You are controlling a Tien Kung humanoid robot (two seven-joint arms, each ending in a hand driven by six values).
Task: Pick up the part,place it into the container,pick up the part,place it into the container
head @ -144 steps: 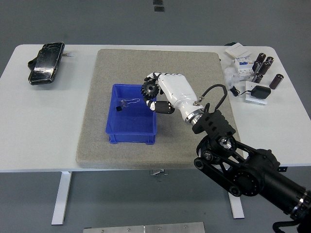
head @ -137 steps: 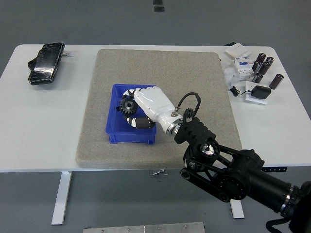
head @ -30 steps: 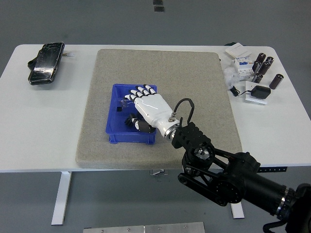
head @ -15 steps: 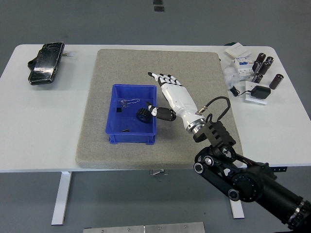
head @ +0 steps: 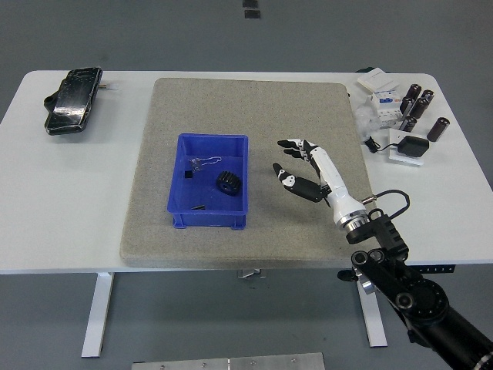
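A black gear (head: 226, 183) lies inside the blue container (head: 179, 211) on the grey mat (head: 254, 108). A small black piece and a thin wire part (head: 203, 163) also lie in the container. My right hand (head: 296, 163), white with black finger joints, hovers over the mat to the right of the container, fingers spread and holding nothing. The left arm is out of view.
A black device (head: 73, 99) lies at the table's far left. At the far right corner sit several black cylinders (head: 416, 105), white boxes (head: 379, 80) and a black puck with a cable (head: 410, 146).
My right hand carried the gear into the blue container, let it go, and has pulled back to the right over the mat, fingers now spread.
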